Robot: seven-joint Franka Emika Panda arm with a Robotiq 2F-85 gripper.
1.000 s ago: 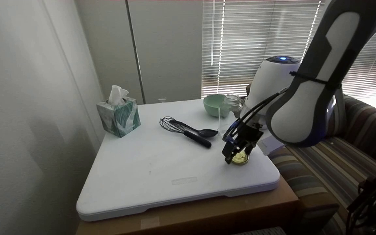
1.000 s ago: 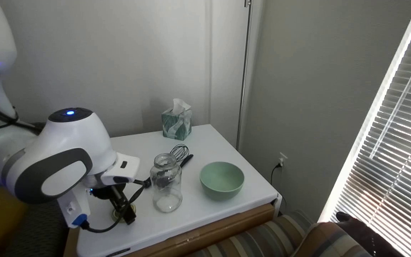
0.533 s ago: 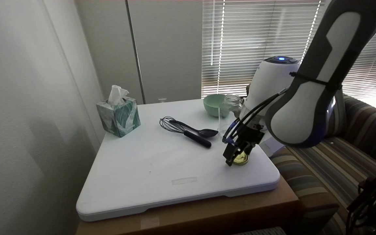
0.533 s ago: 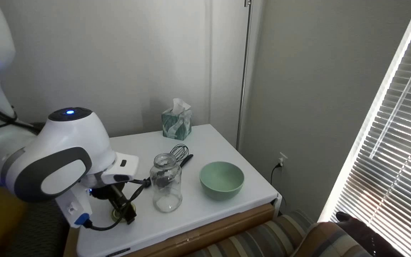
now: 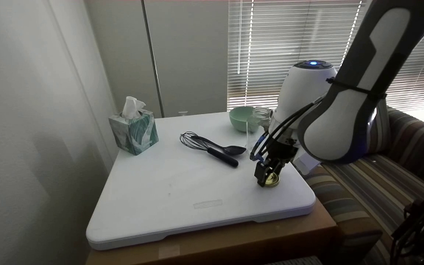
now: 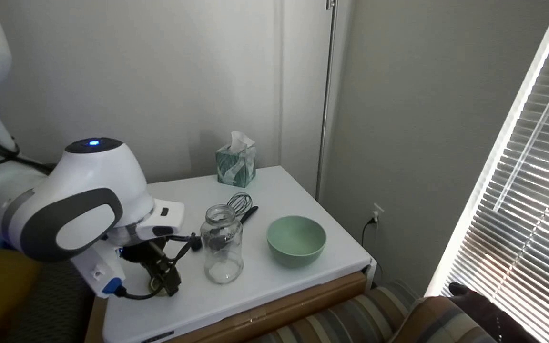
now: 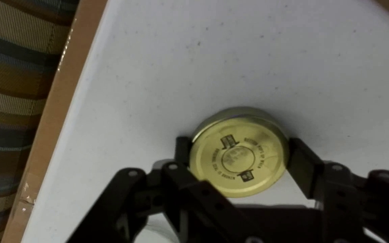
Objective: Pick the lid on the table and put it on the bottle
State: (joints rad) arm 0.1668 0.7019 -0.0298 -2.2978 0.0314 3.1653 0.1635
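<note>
Far to the left of the gripper (image 7: 237, 154), in an exterior view, stands a tissue box (image 5: 134, 130). Nearer are an oblong mark (image 5: 207, 204) on the counter (image 5: 153, 191), too faint to read, a whisk (image 5: 215, 152) and a spoon (image 5: 234, 149). Behind the gripper stand a green bowl (image 5: 237, 119) and the upright bottle (image 5: 261, 117). Between its two fingertips (image 7: 304, 167), the gripper pinches the lid (image 7: 239, 160) by the rim; on it I can read "POPS UP WHEN", other words are blurred. Whether the lid touches the counter, I cannot tell.
</note>
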